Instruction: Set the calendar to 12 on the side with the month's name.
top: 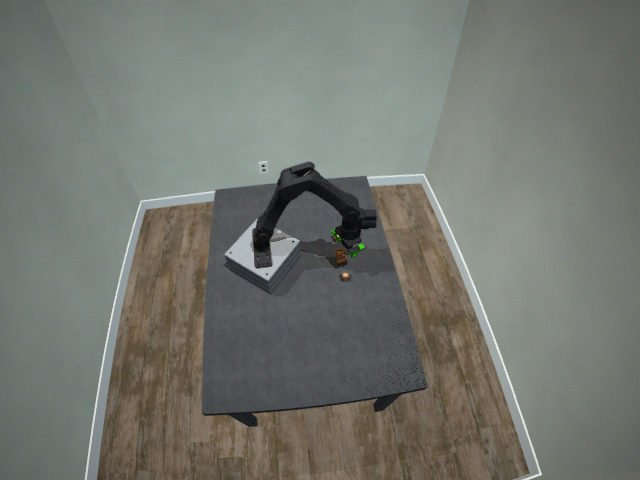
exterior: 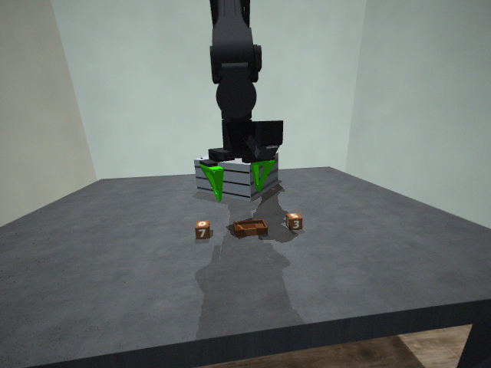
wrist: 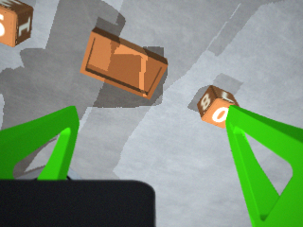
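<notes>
The small brown tray point(top: 340, 259) point(exterior: 242, 231) point(wrist: 90, 70) is flat on the table with no cube in it. No month's name is legible. One cube point(top: 345, 276) point(exterior: 202, 230) point(wrist: 215, 113) stands beside it on the table, 0 on top; 7 faces the exterior view, and an 8 shows on a side in the wrist view. The other cube point(top: 334, 238) point(exterior: 294, 221) point(wrist: 10, 24) stands on the tray's opposite side, 5 on top, with 3 and 1 on sides. My gripper point(top: 346, 243) point(exterior: 238, 195) point(wrist: 151, 113) is open and empty, high above the table.
The arm's pale, layered base block point(top: 248, 258) point(exterior: 224, 180) stands behind the tray, seen from the exterior view. The dark table point(top: 305, 341) point(exterior: 138, 277) carries the arm's shadow across the tray. The tray lies between the two cubes, with gaps on both sides.
</notes>
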